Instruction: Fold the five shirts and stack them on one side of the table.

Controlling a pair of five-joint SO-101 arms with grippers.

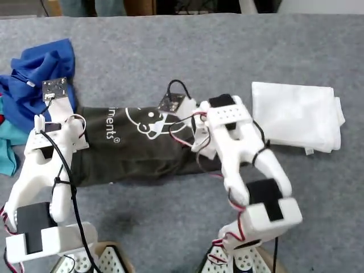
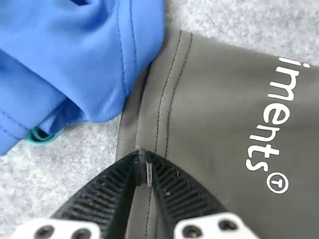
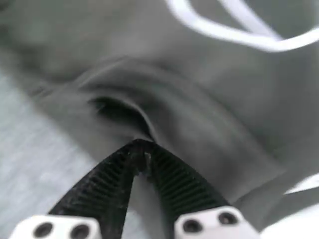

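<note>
Stretched lengthwise across the middle of the grey table (image 1: pixel 170 45) between two white arms (image 1: pixel 239 142): a dark shirt (image 1: pixel 136 151) with white print, folded into a long band. Clamped at its left hem by the left gripper (image 2: pixel 142 160), closed tight on the stitched edge. Pinched at a raised fold on its right end by the right gripper (image 3: pixel 142 152), jaws pressed together on the cloth. Crumpled at the far left, against the dark hem, a blue shirt (image 1: pixel 40 71); nearer, at the table's left edge, part of a teal shirt (image 1: pixel 7 151). Folded and lying well apart at the right, a white shirt (image 1: pixel 296 116)
</note>
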